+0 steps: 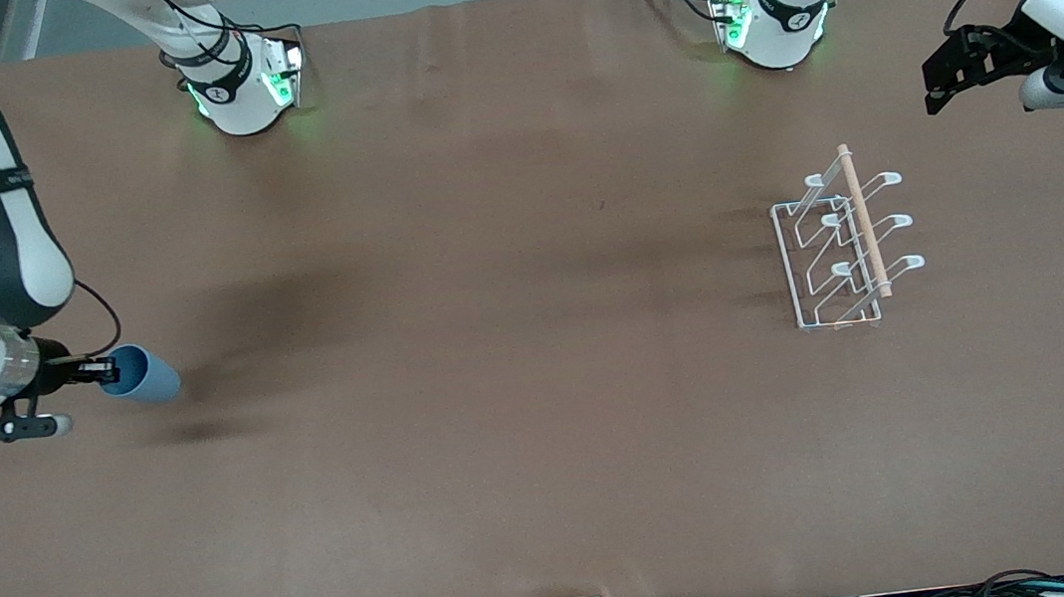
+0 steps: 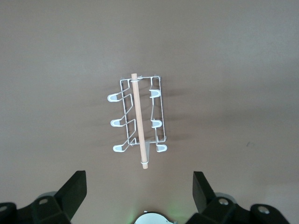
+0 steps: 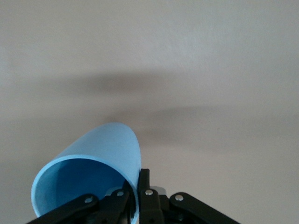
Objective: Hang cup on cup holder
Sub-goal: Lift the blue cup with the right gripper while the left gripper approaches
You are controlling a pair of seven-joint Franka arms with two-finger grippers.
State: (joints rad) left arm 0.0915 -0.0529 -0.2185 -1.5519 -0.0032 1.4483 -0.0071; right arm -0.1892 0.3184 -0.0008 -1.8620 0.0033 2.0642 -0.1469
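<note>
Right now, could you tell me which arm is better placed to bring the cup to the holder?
The right. The right gripper already pinches the cup by its rim, over the right arm's end of the table. The left gripper, open and empty, waits above the cup holder.

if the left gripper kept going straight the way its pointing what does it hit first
Probably the cup holder: the left wrist view shows it centred ahead of the open left gripper, nothing between. The bare table if it passes wide; depth is unclear.
</note>
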